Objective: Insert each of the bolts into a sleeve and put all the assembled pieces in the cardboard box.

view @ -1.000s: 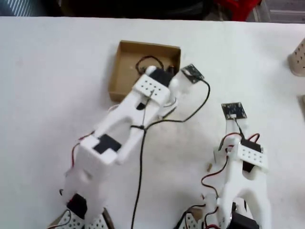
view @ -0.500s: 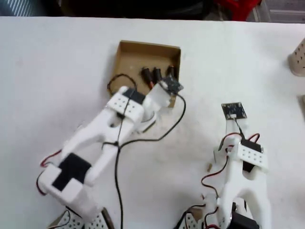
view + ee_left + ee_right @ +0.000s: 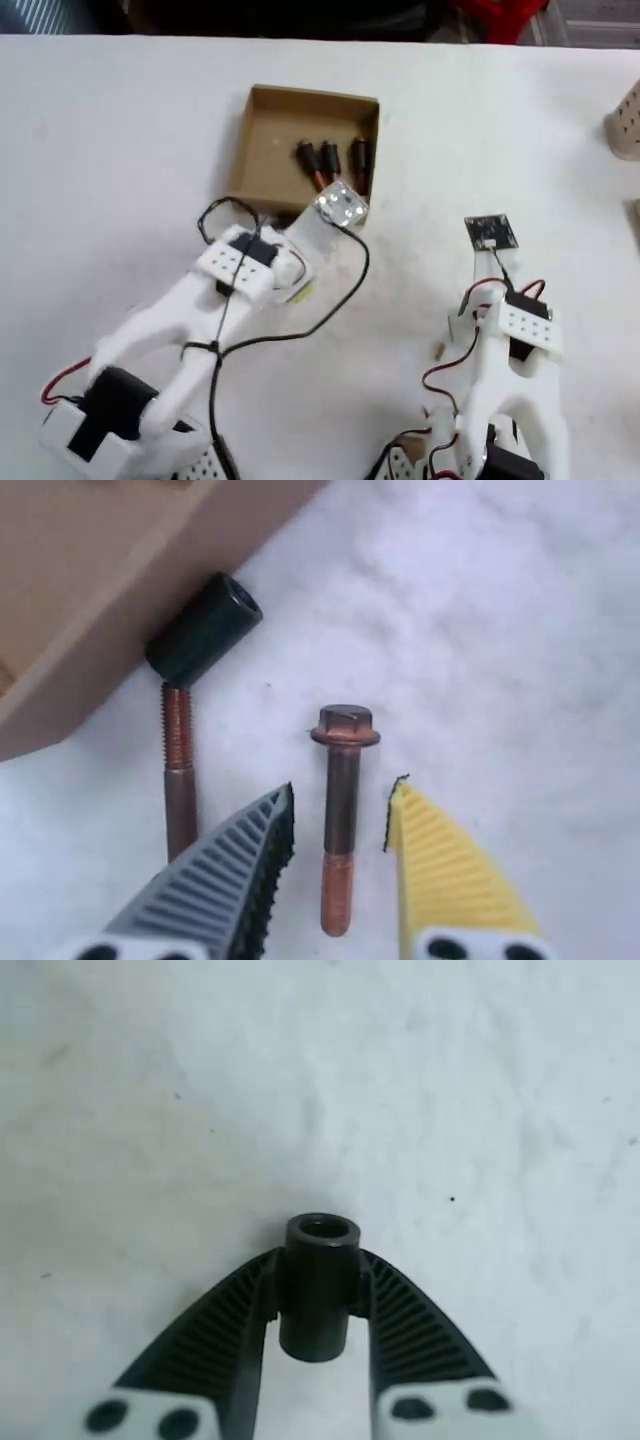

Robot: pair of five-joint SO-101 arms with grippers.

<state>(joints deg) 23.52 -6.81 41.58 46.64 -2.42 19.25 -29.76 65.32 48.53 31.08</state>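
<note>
Cardboard box (image 3: 312, 96) now lies uncovered. One second ago my left arm stood over it and hid its floor; the arm has since drawn back to the near side of the box, outside its wall. Three assembled pieces (image 3: 328, 160) are visible inside, lying side by side toward the box's right wall. My right arm has not shifted in that interval.

Assessment: the last delivery appears complete and the left arm is on to the next bolt. The task is not finished, since parts remain outside the box.

Left gripper (image 3: 341, 788): jaws spread wide, holding nothing. A loose copper bolt (image 3: 340, 825) lies flat on the white counter (image 3: 120, 120) between the two fingers, head pointing away from the wrist, and touches neither. It sits just outside the box's near wall. Beside it a further bolt and a loose black sleeve lie on the counter, the sleeve resting against the outside of the box wall; they still have to go in.

Right gripper (image 3: 318, 1265): pressed in on a black sleeve (image 3: 318, 1300), pinched at mid-height, bore facing up toward the wrist. It is held well away from the box, on its right and nearer to my base, ready to receive the bolt.
</note>
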